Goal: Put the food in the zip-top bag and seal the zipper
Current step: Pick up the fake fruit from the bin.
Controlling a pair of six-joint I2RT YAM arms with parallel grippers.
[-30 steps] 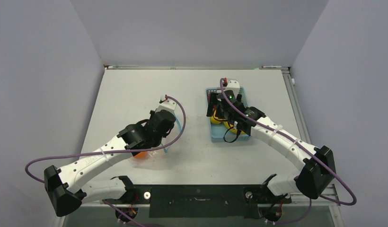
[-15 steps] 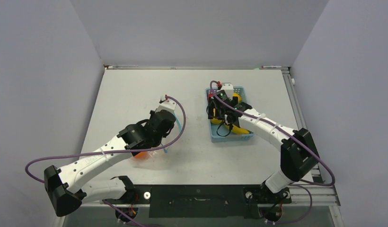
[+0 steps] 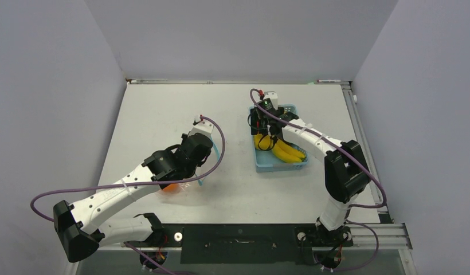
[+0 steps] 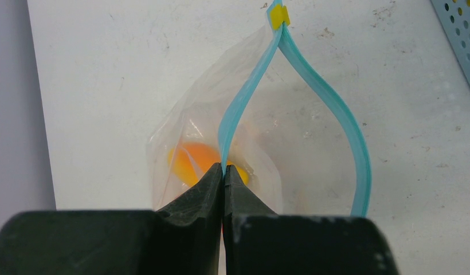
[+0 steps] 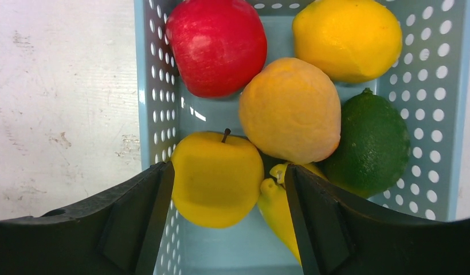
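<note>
The left gripper (image 4: 223, 173) is pinched shut on one side of the zipper (image 4: 336, 126), holding the mouth of the zip-top bag (image 4: 187, 123) apart in a loop that ends at a yellow tab (image 4: 278, 15). The bag lies on the tabletop (image 3: 158, 109) left of centre, with one orange fruit (image 4: 190, 163) inside it. The right gripper (image 5: 228, 172) hangs with its jaws wide apart on either side of a yellow apple (image 5: 218, 183), not clamped on it. That apple sits in the light-blue basket (image 5: 158, 86) to the right of the bag, well apart from it, along with a red apple (image 5: 216, 46), a lemon (image 5: 347, 37), a pale orange fruit (image 5: 290, 109), a dark green fruit (image 5: 373, 143) and bananas (image 3: 287, 152).
</note>
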